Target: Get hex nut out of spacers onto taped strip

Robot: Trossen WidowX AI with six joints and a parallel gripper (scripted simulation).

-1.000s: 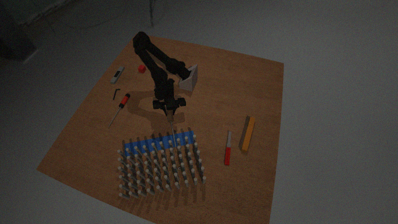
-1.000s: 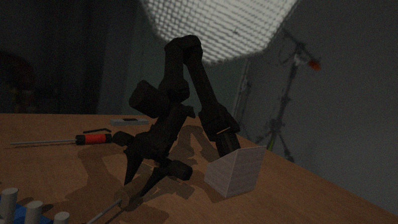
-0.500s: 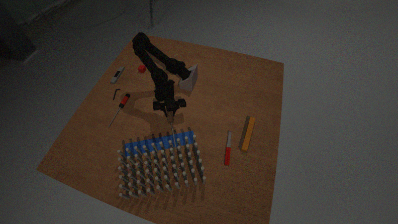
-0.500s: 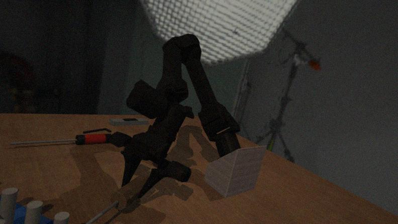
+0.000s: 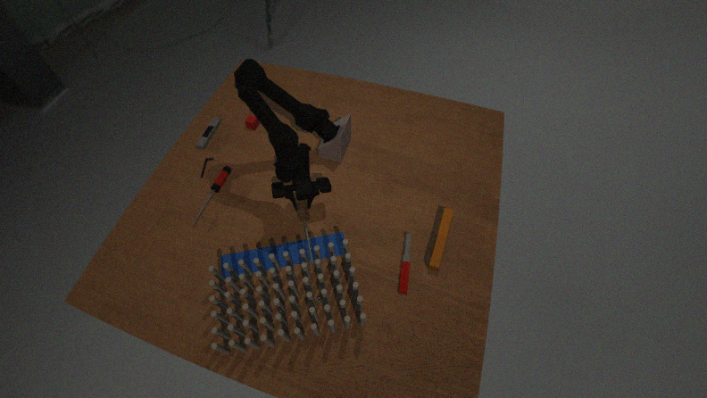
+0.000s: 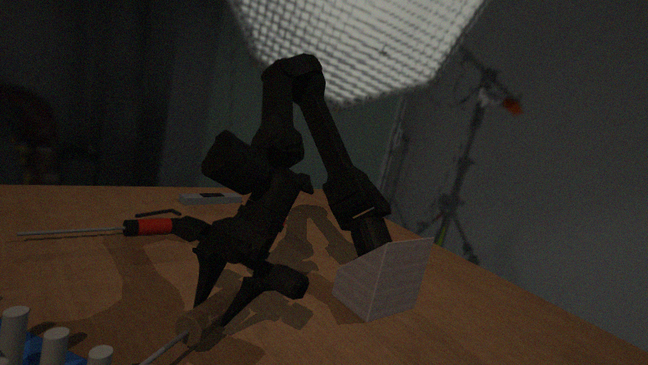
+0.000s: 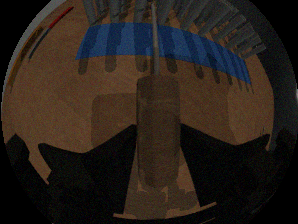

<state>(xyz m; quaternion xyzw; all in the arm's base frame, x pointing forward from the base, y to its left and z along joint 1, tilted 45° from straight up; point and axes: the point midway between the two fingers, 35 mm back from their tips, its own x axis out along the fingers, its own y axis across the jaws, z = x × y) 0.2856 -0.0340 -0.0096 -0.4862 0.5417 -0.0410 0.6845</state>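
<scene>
My gripper (image 5: 303, 207) (image 6: 208, 316) (image 7: 157, 128) is shut on the wooden handle of a thin-rod tool (image 5: 307, 235) (image 6: 163, 348) (image 7: 158, 110). The handle lies between the fingertips, in front of the spacer field. The rod crosses over the blue taped strip (image 5: 291, 245) (image 6: 33, 345) (image 7: 125, 40) and runs in among the standing metal spacers (image 5: 362, 316) (image 6: 56, 346). Its far end is hidden or too dim to tell. A tiny ring-like spot, seemingly the hex nut (image 5: 318, 299), shows deep between the spacers. The spacers look upright.
A red-handled tool (image 5: 404, 277) and an orange bar (image 5: 441, 236) lie right of the field. A red-black screwdriver (image 5: 220, 178) (image 6: 155, 226), a hex key (image 5: 203, 169), a grey device (image 5: 208, 132) and a red cube (image 5: 252, 121) lie on the left. A pale wedge (image 5: 338, 143) (image 6: 385, 281) stands at the arm's base.
</scene>
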